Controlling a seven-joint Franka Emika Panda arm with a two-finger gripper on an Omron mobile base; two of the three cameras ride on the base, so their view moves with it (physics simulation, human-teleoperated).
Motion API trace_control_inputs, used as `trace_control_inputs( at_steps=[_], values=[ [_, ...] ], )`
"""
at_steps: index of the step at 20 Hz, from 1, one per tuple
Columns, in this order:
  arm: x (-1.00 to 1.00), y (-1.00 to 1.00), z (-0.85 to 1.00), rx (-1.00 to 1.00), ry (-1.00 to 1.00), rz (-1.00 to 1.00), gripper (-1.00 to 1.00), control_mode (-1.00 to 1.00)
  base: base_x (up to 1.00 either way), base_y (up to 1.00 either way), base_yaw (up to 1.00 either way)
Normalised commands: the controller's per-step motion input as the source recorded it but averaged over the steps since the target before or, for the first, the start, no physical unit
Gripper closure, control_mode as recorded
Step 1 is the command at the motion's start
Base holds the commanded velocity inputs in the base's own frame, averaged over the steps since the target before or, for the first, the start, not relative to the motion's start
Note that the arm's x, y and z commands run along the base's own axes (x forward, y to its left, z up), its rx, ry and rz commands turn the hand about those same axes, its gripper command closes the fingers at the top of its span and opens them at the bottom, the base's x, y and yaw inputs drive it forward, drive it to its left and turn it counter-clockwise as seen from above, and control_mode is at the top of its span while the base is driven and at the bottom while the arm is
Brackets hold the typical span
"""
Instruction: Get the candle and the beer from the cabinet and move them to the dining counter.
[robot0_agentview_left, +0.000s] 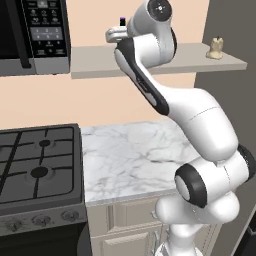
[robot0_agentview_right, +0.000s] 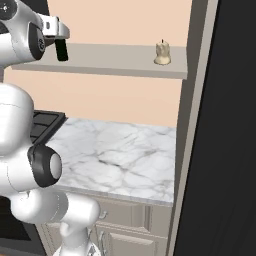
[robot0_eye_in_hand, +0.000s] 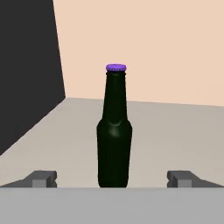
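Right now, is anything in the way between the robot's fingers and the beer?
No, nothing visible. In the hand view the beer stands upright on the grey cabinet, centred ahead of the open fingers, with only bare shelf between. The candle sits far off along the shelf.

The plain grey shelf board (robot0_agentview_left: 100, 62) runs along the peach wall, mounted above the white marble surface (robot0_agentview_left: 130, 155). Two things stand upright on the shelf. The beer (robot0_eye_in_hand: 114, 131), a dark bottle with a purple cap, stands straight ahead of the claw (robot0_eye_in_hand: 113, 178), in line with the wide gap between its fingertips (robot0_eye_in_hand: 43, 178) and not touching either. The candle (robot0_agentview_right: 162, 53), small and cream-coloured, sits well off to the claw's right near the shelf's far end, close to the front edge. The marble surface below adjoins a black stove (robot0_agentview_left: 35, 165).
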Motion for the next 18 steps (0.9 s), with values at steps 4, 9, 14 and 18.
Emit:
trace_control_inputs(
  at_steps=[4, 9, 14, 18],
  values=[
    [0.16, 0.00, 0.00, 0.00, 0.02, 0.00, -1.00, -1.00, 0.00, 0.00, 0.00],
    [0.21, 0.00, 0.00, 0.00, 0.03, 0.00, -1.00, -1.00, 0.00, 0.00, 0.00],
    [0.25, 0.00, 0.00, 0.00, 0.05, 0.00, -1.00, -1.00, 0.00, 0.00, 0.00],
    [0.24, 0.00, 0.00, 0.00, 0.05, 0.00, -1.00, -1.00, 0.00, 0.00, 0.00]
  ],
)
